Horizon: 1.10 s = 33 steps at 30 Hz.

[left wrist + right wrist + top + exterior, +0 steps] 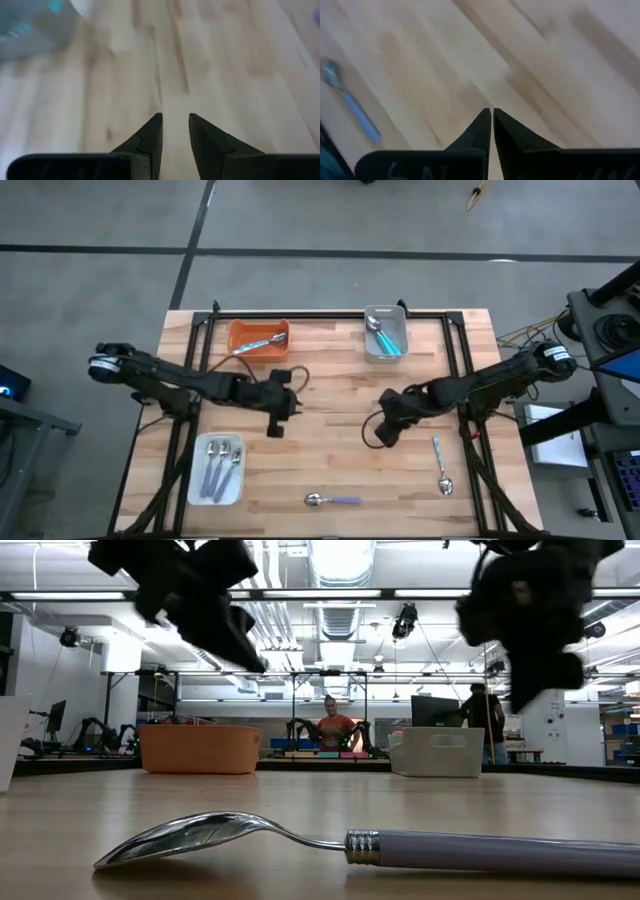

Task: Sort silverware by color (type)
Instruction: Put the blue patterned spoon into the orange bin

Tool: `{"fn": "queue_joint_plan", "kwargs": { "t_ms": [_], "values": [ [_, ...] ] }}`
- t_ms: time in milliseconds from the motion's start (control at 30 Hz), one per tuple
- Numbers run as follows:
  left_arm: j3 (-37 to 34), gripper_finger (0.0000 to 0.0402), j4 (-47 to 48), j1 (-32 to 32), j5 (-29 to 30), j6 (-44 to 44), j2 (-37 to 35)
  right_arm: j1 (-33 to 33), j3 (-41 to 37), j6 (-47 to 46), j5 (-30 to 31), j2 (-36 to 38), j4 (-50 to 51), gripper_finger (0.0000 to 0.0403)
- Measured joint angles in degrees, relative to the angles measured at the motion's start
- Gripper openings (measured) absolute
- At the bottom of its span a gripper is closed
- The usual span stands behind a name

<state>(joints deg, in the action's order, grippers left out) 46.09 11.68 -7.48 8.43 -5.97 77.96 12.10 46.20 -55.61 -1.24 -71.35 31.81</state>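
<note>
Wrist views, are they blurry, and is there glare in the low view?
Both wrist views are smeared: in the left wrist view the grey tray is a soft blur beyond the sharp left tool; in the right wrist view the lavender-handled spoon is streaked beyond the right tool. In the low view, ceiling lights glare, and the lavender-handled metal spoon mirrors them.

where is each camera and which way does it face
High: overhead, straight down on the table; both arms show.
Low: at tabletop height, level across a lavender spoon; both arms hang above.
Left wrist: past its parted fingers at bare wood.
Right wrist: past its closed fingers at wood.
Shared: the lavender spoon also shows in the high view.
</note>
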Motion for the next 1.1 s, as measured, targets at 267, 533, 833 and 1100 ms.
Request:
{"fn": "queue_joint_plan", "kwargs": {
  "t_ms": [267,533,833,1100],
  "values": [
    [-2.2,0.0076,-12.0,4.9,0.1,-0.4,-4.3,3.7,0.9,-12.5,-12.0,0.4,18.7,0.0013],
    [0.1,0.0076,-13.1,5.6,7.3,-0.4,-3.1,9.7,-4.5,-23.9,-19.2,0.4,22.1,0.0013],
    [0.1,0.0076,-13.5,5.5,8.2,0.1,-2.3,14.1,-8.2,-28.8,-18.2,0.0,21.9,0.0013],
    [0.1,0.0076,-13.9,5.5,8.2,2.0,-2.2,14.1,-10.7,-28.9,-18.2,0.0,21.8,0.0020]
  ]
}}
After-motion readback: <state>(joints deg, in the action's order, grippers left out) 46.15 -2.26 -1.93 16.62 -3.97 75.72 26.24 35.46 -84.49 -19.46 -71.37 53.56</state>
